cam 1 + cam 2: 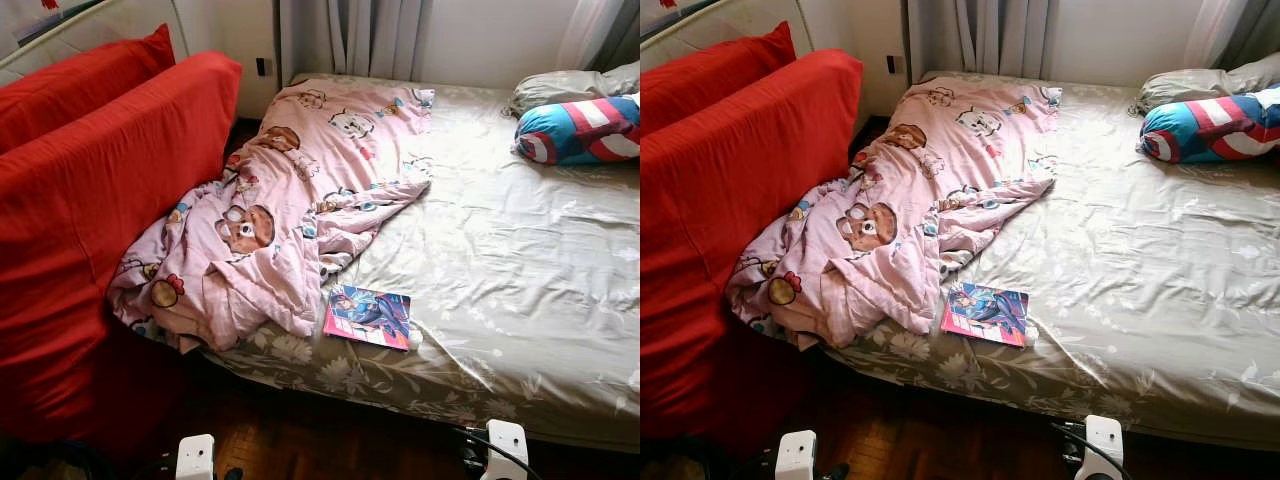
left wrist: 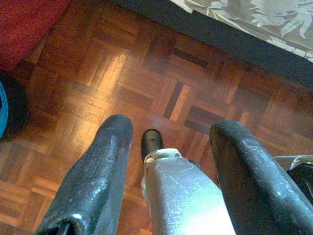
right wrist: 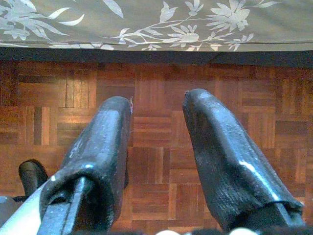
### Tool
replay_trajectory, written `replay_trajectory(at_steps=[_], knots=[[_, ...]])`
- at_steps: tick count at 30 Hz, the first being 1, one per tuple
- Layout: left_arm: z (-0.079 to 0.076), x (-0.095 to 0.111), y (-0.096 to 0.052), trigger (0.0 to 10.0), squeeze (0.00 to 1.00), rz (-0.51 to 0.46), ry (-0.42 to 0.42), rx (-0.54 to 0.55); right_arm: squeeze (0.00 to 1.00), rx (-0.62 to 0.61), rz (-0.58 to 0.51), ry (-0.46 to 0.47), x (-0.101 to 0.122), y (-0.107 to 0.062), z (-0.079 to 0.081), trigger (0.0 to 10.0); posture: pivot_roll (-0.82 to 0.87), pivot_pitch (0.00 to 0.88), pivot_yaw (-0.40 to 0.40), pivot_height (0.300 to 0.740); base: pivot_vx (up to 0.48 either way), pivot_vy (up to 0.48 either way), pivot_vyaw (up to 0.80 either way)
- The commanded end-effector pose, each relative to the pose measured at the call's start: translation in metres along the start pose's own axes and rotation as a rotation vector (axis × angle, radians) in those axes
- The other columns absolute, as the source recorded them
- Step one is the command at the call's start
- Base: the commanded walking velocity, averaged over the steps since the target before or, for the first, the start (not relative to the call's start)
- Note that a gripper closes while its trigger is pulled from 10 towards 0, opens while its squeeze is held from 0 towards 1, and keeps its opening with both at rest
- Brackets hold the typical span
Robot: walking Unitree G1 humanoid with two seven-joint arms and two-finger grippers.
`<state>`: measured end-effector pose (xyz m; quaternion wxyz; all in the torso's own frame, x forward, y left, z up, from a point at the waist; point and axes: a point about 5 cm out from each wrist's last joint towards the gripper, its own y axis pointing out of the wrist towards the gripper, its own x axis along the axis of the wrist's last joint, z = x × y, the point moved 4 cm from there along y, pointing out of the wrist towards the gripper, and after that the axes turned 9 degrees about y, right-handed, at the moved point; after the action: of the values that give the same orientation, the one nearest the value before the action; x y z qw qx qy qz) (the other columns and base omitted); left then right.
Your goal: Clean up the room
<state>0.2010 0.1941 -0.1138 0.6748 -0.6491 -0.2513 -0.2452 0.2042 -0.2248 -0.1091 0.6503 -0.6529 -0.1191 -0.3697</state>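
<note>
One blanket [image 1: 280,210], one book [image 1: 368,316], two pillows [image 1: 575,128].

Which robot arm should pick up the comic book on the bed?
Probably the right. The comic book lies at the bed's near edge, slightly nearer the right gripper. Both it and the left gripper hang open over the floor.

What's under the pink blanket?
The grey floral sheet runs under the pink blanket, which also drapes over the bed's left edge by the red cushion. Anything beneath its folds is hidden.
</note>
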Motion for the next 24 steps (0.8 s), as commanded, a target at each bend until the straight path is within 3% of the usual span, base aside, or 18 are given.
replay_trajectory(at_steps=[1, 24], knots=[[0.0405, -0.0022, -0.0025, 10.0, 0.0, 0.067, -0.054, 0.133, 0.0, 0.039, 0.026, -0.045, 0.0286, 0.0066, -0.0015, 10.0, 0.01, 0.0, -0.017, 0.74, 0.0, 0.0, 0.0], [0.0398, -0.0021, -0.0023, 10.0, 0.0, 0.067, -0.061, 0.132, 0.0, 0.038, 0.026, -0.046, 0.0293, 0.0066, -0.0021, 10.0, 0.01, 0.0, -0.024, 0.74, 0.0, 0.0, 0.0]])
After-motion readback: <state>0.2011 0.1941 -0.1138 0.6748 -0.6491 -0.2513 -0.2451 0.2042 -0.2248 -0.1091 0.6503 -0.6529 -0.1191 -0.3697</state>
